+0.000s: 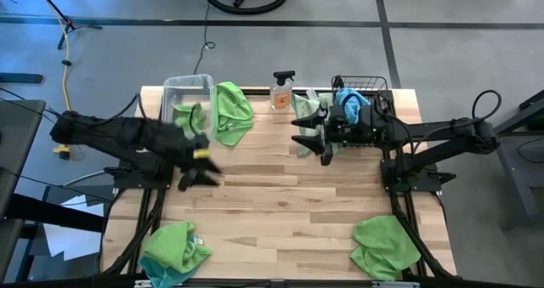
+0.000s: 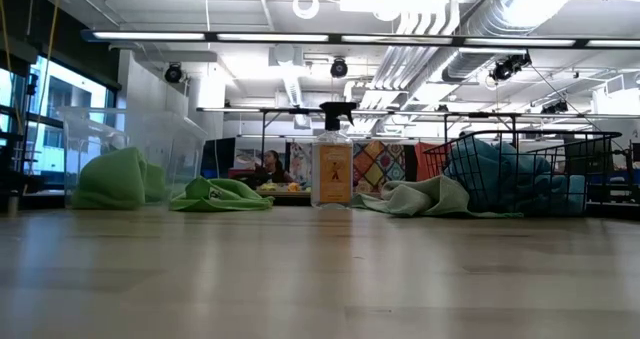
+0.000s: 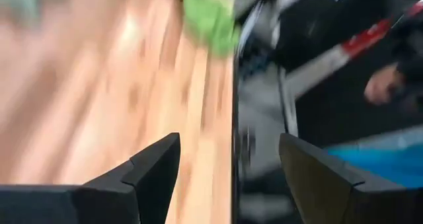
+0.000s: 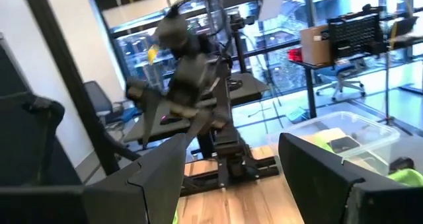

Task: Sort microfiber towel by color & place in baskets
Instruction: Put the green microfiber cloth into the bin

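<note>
**Op:** where are your grippers?

**Eng:** Your left gripper [image 1: 197, 174] is over the bare wood left of centre, just below the clear tub [image 1: 188, 85] in the high view. Fingers spread wide in the left wrist view, nothing between them. It's blurred in both views.

**Op:** and the right?

**Eng:** Right gripper [image 1: 313, 142] sits at the back, right of centre, just left of the black wire basket [image 1: 364, 86]. The right wrist view shows its fingers [image 4: 165, 159] well apart and empty, looking across at the left arm and the tub.

**Op:** towels?

**Eng:** You've got a green towel in the tub [image 1: 190, 118] and another green one [image 1: 231, 111] draped just beside it on the right, touching its wall. A blue towel [image 1: 348, 103] is in the wire basket. A pale green towel [image 1: 303, 108] lies between the spray bottle [image 1: 281, 91] and the basket, partly under your right gripper. Near edge: green towel on the right corner [image 1: 387, 246], and on the left corner a green one [image 1: 172, 246] piled on something blue [image 1: 167, 273]

**Op:** low view?

**Eng:** Neither gripper shows there. Tub with green left, bottle centre, basket of blue [image 2: 505, 177] right
</note>
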Robot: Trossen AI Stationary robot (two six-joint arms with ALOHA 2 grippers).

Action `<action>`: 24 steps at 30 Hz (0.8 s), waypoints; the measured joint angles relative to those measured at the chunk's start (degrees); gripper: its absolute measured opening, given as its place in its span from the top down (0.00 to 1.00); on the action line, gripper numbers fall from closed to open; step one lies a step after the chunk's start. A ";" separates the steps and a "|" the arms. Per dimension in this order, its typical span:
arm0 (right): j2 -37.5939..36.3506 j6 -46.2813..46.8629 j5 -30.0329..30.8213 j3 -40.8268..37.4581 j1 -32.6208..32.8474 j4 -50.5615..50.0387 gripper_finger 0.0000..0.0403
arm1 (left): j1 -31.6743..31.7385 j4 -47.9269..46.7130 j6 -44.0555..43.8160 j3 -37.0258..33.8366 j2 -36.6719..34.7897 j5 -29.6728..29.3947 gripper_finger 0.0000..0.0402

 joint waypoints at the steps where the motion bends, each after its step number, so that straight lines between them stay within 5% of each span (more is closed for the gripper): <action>1: 0.04 0.47 0.59 0.00 0.00 0.00 0.40 | -2.29 -3.30 -2.72 0.00 0.27 -0.22 0.39; 9: 0.17 1.15 2.57 0.00 0.00 -0.26 0.40 | -19.03 -18.91 -21.02 0.02 8.75 1.16 0.39; 24: 0.17 -2.02 2.49 0.00 0.00 -12.13 0.40 | -41.98 -18.90 -35.13 0.02 26.43 6.33 0.39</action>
